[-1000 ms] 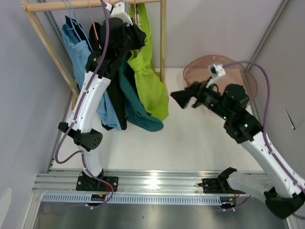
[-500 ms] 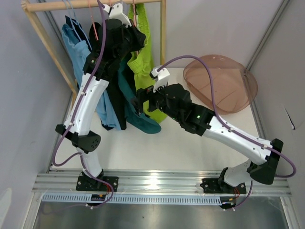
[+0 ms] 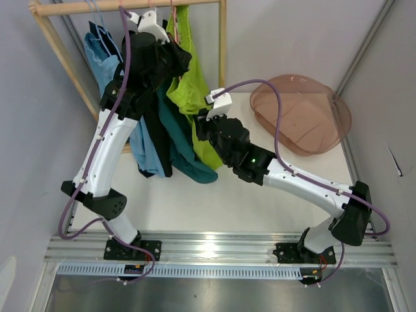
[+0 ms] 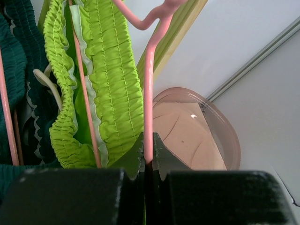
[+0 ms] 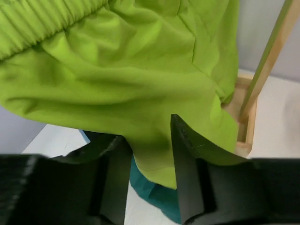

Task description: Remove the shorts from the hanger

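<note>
Slippage is the main risk: right gripper straddles only a thin fold of the lime shorts, which hang on the hanger under the rail. It is not pinching yet. Left gripper clamps the hanger wire, so a hard tug could snag the elastic waistband.

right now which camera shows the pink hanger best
The left wrist view: the pink hanger rises clearly from the shut left gripper, beside the lime green shorts. The top external view shows only a thin sliver of it by the rail. The right wrist view shows none of it, only green fabric.
</note>
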Robot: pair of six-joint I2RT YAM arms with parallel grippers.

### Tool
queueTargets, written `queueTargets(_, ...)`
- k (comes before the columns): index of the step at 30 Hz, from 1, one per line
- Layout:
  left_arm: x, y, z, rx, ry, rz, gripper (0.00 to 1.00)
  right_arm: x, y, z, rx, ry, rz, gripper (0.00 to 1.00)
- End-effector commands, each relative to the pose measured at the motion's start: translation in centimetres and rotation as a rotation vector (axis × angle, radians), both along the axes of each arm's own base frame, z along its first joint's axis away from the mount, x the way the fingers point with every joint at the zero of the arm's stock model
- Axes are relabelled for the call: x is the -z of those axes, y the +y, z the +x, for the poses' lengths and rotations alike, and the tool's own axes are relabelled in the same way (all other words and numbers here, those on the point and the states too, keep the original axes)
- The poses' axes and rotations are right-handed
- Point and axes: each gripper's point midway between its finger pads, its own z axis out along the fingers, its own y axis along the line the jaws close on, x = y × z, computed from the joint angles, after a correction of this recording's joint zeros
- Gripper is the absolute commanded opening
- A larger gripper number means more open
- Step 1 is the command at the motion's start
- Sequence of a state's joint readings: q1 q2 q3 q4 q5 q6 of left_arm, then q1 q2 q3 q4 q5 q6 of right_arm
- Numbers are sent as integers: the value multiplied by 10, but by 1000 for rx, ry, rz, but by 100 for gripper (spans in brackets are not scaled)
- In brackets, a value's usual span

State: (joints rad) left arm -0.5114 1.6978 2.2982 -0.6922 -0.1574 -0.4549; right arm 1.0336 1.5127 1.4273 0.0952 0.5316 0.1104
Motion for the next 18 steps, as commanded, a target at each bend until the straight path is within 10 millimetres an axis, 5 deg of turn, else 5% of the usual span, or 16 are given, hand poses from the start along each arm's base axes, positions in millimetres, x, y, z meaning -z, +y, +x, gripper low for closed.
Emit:
queueTargets(1,-79,17,-34,1,-205,-135,0,-16,-2,0,-3,-55,66,11)
queueTargets(3,-77,14,-33,10,-195,-145,0,-12,1,-7,-21,-47,84,0)
queueTargets(8,-77,12,-29,10,-200,-143,0,9,1,-40,-83,5,100,0)
queueTargets(13,-102,31,-19,-43,-277,-138,0,46,-2,-105,-125,66,73,0)
queueTargets(14,-100,34,-10,-53,-274,-135,0,66,1,-129,-156,92,38,0)
queueTargets(18,-109,45,-3,-71,-303,-152,0,92,-17,-166,-116,147,45,0)
